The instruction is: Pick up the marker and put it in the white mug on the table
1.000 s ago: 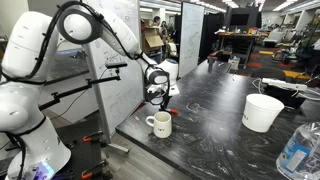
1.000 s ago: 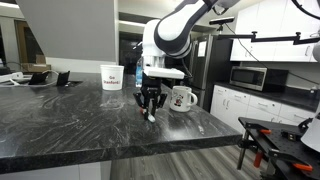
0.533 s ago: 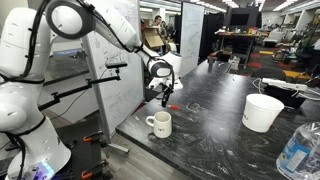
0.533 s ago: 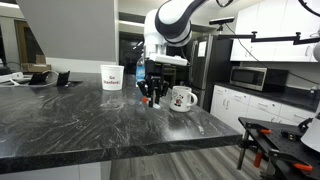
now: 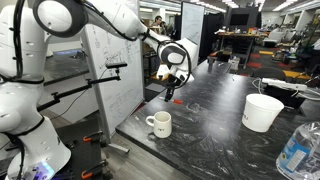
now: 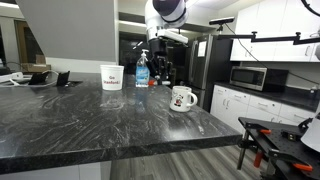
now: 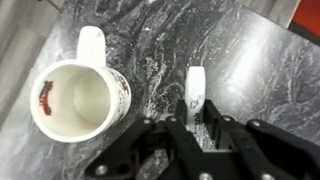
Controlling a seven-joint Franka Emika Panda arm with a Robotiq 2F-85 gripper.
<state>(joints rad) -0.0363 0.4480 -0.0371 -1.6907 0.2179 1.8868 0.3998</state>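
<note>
My gripper is shut on the marker, which looks pale and blurred as it sticks out between the fingers in the wrist view. In both exterior views the gripper hangs well above the table. The marker is held roughly level in it. The white mug stands upright near the table edge, below and to one side of the gripper. In the wrist view the mug is at the left, empty, with its handle pointing up.
A larger white tub stands further along the table. A blue-labelled plastic bottle is near it. The table edge runs close by the mug. A whiteboard stands behind the arm.
The gripper has risen from just above the tabletop to well above it, carrying the marker up. The mug has not moved.
</note>
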